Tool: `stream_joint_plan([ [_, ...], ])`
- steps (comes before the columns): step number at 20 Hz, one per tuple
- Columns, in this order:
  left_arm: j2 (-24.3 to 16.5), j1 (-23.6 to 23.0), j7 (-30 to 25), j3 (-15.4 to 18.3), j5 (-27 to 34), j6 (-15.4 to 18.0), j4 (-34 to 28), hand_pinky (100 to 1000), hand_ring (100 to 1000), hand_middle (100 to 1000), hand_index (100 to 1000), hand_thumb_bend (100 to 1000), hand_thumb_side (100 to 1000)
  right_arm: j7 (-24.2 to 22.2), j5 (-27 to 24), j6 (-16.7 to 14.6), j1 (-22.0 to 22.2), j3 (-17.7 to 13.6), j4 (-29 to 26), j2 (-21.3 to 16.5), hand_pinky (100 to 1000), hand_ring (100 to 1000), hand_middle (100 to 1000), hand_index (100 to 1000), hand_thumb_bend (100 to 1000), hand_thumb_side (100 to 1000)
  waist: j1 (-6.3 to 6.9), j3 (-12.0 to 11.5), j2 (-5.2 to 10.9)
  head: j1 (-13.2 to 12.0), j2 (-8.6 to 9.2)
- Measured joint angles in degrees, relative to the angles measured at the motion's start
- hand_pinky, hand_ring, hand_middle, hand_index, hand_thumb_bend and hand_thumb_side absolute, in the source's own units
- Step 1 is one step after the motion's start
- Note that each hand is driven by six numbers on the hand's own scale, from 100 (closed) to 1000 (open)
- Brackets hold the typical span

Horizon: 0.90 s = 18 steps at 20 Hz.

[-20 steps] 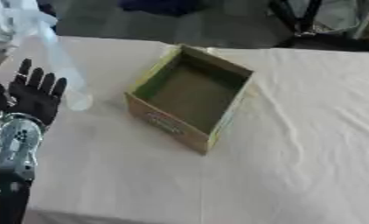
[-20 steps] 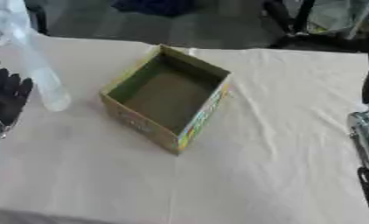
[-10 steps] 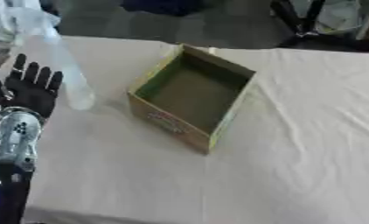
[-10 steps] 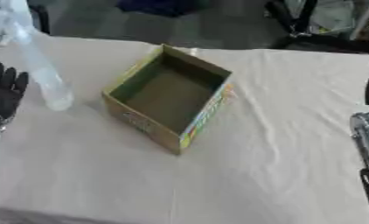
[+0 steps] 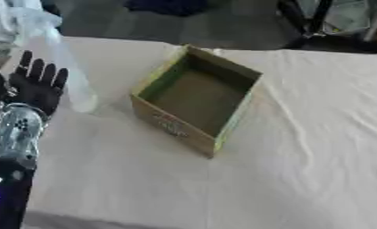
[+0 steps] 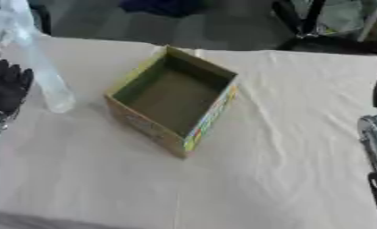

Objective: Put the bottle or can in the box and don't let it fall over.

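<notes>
Box (image 5: 195, 99) sits mid-table, open top up, turned at an angle, nothing inside that I can see. Green inner walls, brownish floor, some print on the near outer side, too blurred to read.

Bottle (image 5: 65, 71) is clear plastic, standing upright on the cloth (image 5: 301, 134), left of the box and apart from it. Base is close to the box's left corner but there's a visible gap.

Left hand (image 5: 37, 85) up at the left edge, fingers straight and spread, pointing away toward the far side. It's just beside the bottle on the bottle's left; can't tell if any finger actually touches it. Nothing gripped. Silver forearm runs down to the lower-left corner.

Diffs btw views: left eye shows the whole left hand plus the forearm; right eye cuts it at the frame edge, only part of the black fingers showing. Right eye alone shows the right arm (image 6: 375, 147), a silver-and-black segment at the right edge. Its hand is only partly visible there, so no word on those fingers.

Right eye also shows the colourful print strip along the box's right outer wall better.
</notes>
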State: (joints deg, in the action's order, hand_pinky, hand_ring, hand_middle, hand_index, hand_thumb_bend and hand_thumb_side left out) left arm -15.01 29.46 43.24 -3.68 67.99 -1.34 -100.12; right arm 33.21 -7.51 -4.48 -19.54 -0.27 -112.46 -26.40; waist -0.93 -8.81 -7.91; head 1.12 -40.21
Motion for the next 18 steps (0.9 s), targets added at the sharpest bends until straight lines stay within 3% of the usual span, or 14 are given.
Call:
stream_joint_plan([
  [18,0.1,4.0,-0.4,0.0,2.2,-0.8,4.9,100,100,100,1000,801,1000,-0.1,-0.3,0.0,0.0,0.3,0.0,0.4,1000,964,970,870,184,548,-0.3,0.1,-0.07,-0.5,0.05],
])
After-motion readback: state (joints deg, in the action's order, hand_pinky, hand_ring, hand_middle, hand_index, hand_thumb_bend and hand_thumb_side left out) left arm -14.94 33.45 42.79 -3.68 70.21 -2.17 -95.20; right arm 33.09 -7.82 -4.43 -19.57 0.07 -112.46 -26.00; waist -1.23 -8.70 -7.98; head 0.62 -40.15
